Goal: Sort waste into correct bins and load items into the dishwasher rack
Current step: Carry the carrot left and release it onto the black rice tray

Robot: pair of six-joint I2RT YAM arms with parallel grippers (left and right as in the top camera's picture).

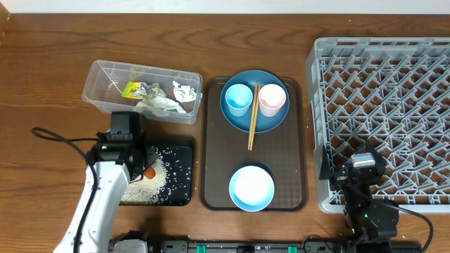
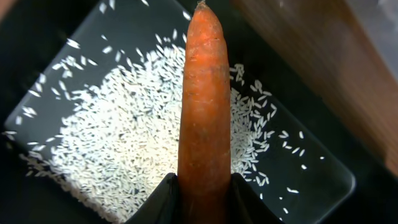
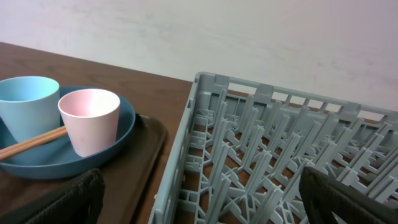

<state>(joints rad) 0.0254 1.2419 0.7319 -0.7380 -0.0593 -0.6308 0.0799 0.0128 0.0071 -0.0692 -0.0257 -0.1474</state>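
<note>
**Q:** Overhead view: what is being hidden?

**A:** The left gripper [image 1: 146, 169] is hanging over the black tray [image 1: 179, 191], and its own body is covering the fingers. Only a speck of the carrot piece [image 1: 150, 173] is showing, among the rice grains [image 1: 163, 176]. The right gripper [image 1: 360, 156] is sitting over the rack [image 1: 394, 84] at the corner nearest the serving tray [image 1: 211, 154]; the rack's right side is running out of frame. In the clear tub [image 1: 95, 76] the wrapper [image 1: 131, 89], the tissue [image 1: 184, 92] and the foil [image 1: 150, 89] are lying together, the foil too small to read well. The plate [image 1: 271, 121] is carrying the light-blue cup [image 1: 238, 98], the pink cup [image 1: 272, 99] and the chopsticks [image 1: 252, 123]; the bowl [image 1: 252, 188] is standing apart on the same serving tray.

**Q:** Left wrist view?

**A:** Two fingers [image 2: 163, 202] are pinching the carrot piece at its base, which the lower edge is cutting off. It is pointing up the frame over the rice-strewn tray. Whether it is touching the tray, I cannot tell.

**Q:** Right wrist view?

**A:** The fingers [image 3: 62, 199] are standing wide apart in the lower corners, mostly cropped, gripping nothing. The left edge is slicing the light-blue cup.

**Q:** Surface and room?

**A:** A dark brown wooden table [image 1: 42, 84] is bearing everything; a plain pale wall [image 3: 186, 31] is rising behind it.
</note>
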